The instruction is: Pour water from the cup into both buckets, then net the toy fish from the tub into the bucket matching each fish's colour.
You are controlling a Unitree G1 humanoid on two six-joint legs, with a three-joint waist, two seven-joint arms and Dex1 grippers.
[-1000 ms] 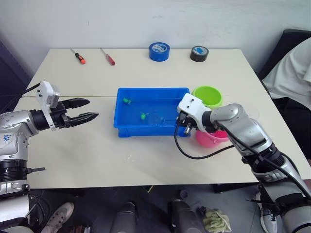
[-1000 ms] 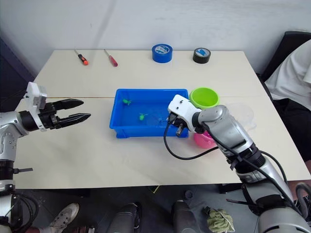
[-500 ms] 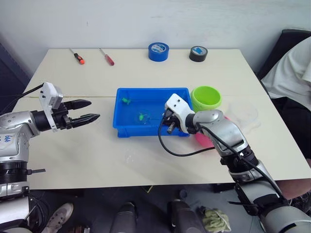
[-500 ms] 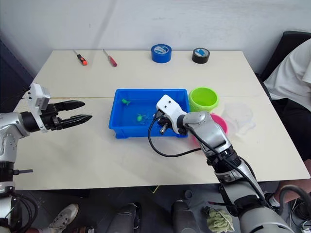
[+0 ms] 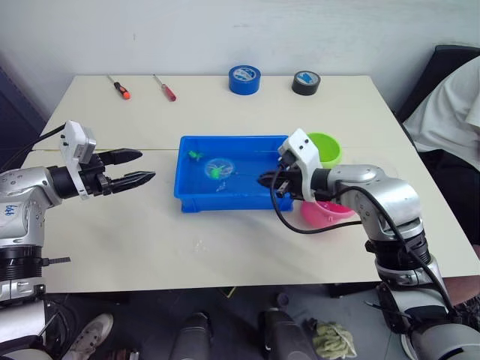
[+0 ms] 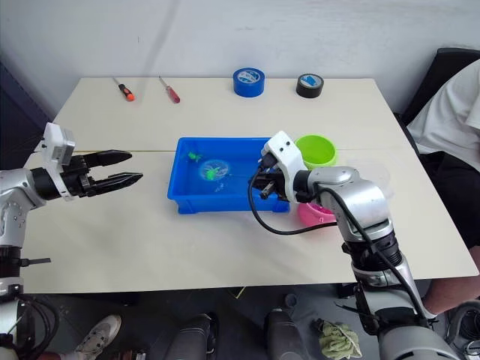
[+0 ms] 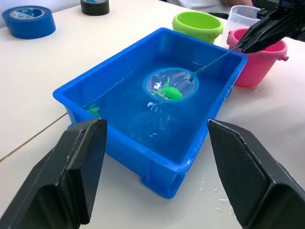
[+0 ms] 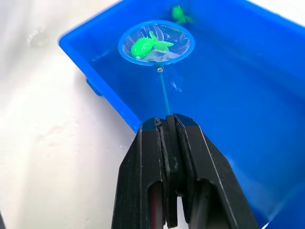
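Right wrist view gives you the clearest read: your right gripper [image 8: 167,138] is clamped on the thin handle of the net [image 8: 156,42], and a green fish [image 8: 145,45] lies inside the hoop. You are in the netting step, with the catch made and the hoop lifted over the water of the tub [image 5: 187,196].

The net's long axis runs from your gripper, at the tub's right end, out toward the tub's middle, so the hoop points to your left and slightly away from you. The hoop sits roughly level, mouth up, which keeps the fish cradled.

Next, you would carry that fish to the green bucket [image 5: 328,145], which stands just beside the tub's far right corner, behind your right wrist. The pink bucket [image 5: 327,213] sits nearer you, partly under your forearm, so don't drop into the wrong one. Swing the hoop round to the right while holding it level, then tip it over the green mouth. The handle is thin, so it could twist in the grip.

A second green fish [image 5: 196,155] waits near the tub's far left corner. The cup [image 7: 239,16] stands by the buckets. Your left gripper [image 5: 144,166] hangs over the counter [image 5: 150,240] to the tub's left, fingers apart and holding nothing.
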